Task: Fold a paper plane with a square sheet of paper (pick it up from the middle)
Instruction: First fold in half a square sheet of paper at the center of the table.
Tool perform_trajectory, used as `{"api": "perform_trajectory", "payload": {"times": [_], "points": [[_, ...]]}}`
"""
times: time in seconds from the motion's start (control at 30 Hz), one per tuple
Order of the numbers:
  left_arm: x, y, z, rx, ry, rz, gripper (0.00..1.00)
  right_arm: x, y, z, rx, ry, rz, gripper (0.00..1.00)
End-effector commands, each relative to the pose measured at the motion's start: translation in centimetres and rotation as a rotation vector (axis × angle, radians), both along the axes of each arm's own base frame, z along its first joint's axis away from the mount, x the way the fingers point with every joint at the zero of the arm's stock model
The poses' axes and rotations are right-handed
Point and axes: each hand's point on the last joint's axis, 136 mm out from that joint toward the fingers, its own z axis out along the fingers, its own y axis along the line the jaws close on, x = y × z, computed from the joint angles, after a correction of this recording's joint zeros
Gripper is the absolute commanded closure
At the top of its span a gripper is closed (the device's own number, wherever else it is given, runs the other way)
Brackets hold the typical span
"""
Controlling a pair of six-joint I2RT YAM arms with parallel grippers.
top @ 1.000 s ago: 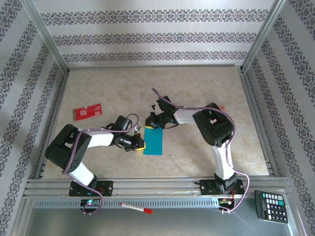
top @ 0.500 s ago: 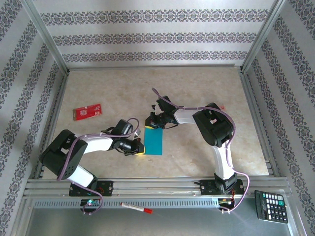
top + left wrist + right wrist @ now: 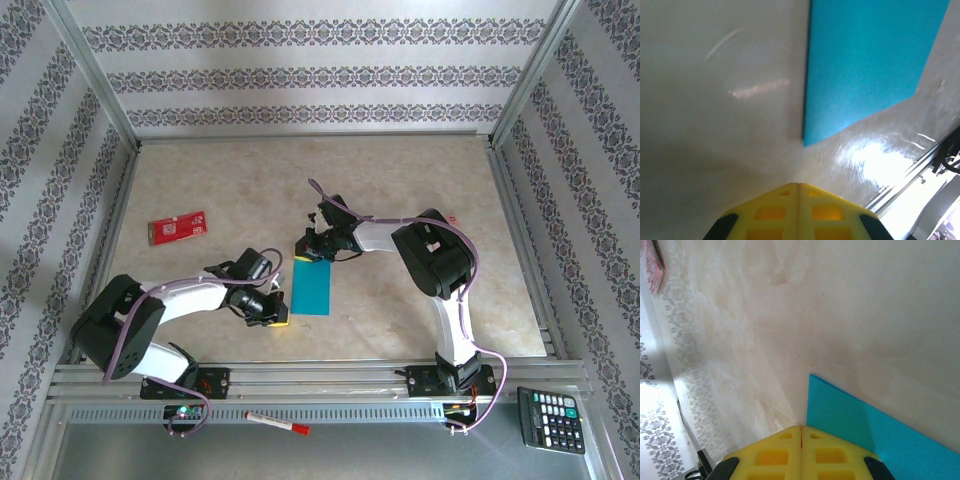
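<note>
Nearest us, our left fingers (image 3: 771, 214) are pressed shut on nothing, just off the near corner of the teal sheet of paper (image 3: 311, 288), which lies flat on the table (image 3: 420, 180) as a rectangle. At its far corner our right fingers (image 3: 771, 456) — also shut, empty — seem to pin it. If that pin slips, a push from the left could drag the whole sheet and skew the crease
</note>
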Motion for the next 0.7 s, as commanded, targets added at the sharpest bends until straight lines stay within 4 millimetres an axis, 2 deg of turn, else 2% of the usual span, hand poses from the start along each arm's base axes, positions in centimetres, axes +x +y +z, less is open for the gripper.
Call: {"api": "perform_trajectory", "payload": {"times": [0.0,0.1,0.2,0.3,0.37,0.43,0.57,0.67], "points": [[0.9,0.5,2.4,0.005,-0.068,0.006,0.96,-1.6,-3.0,-5.6,-0.188,0.066,0.007,1.0],[3.3,1.1,4.5,-0.029,-0.166,0.079,0.89,-1.0,-1.4,-2.6,-0.09,0.0,0.068,1.0],[5.8,1.7,6.0,-0.064,-0.234,0.175,0.81,-0.1,-0.2,1.6,0.008,-0.07,0.11,0.98],[7.8,1.3,6.5,-0.086,-0.27,0.215,0.74,0.4,-0.6,5.1,0.061,-0.129,0.115,0.91],[8.9,0.4,6.4,-0.101,-0.258,0.21,0.71,0.5,-2.6,6.2,0.047,-0.141,0.08,0.86],[10.0,-0.5,6.1,-0.112,-0.258,0.201,0.7,-0.1,-5.4,6.0,-0.005,-0.138,0.024,0.8],[12.4,-2.1,5.4,-0.115,-0.278,0.166,0.66,-2.8,-10.6,5.5,-0.195,-0.154,-0.058,0.69],[13.4,-2.8,3.8,-0.092,-0.246,0.128,0.7,-4.6,-12.5,5.5,-0.281,-0.184,-0.091,0.64]]}}
